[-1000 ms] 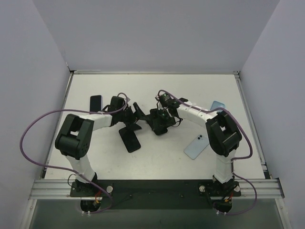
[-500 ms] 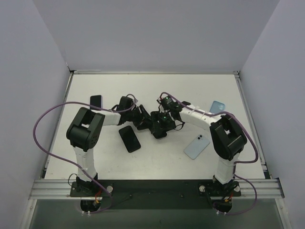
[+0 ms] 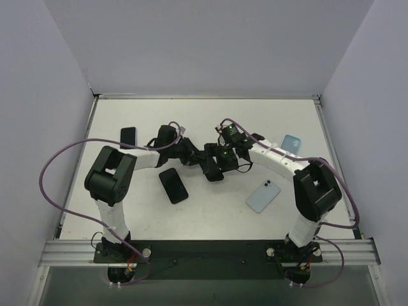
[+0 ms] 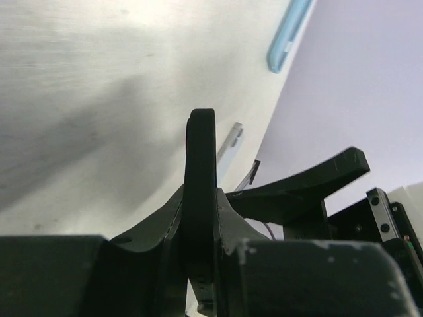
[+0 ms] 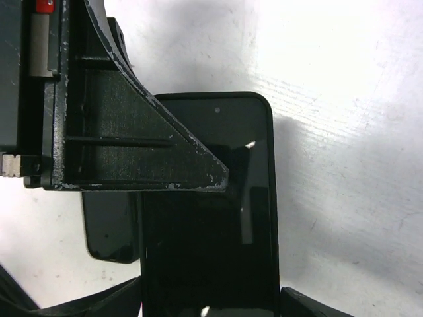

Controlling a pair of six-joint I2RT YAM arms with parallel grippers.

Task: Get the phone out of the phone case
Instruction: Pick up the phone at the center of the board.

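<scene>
Moved inward and closed since earlier, the left gripper (image 3: 196, 156) is clamped on the case (image 4: 200, 152) edge, while the right gripper (image 3: 216, 167) is opening around the phone.

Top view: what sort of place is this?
Most likely a lab robot cell: plain white walls box in a white table, the left arm and right arm stand on an aluminium rail, and loose handsets like the black phone and light blue phone lie about.

Bright overhead light, soft shadows on the white matte table (image 3: 217, 220), surface washed out in right wrist view, faint glints on the glossy black phone (image 5: 218, 231), left wrist foreground blurred.
</scene>
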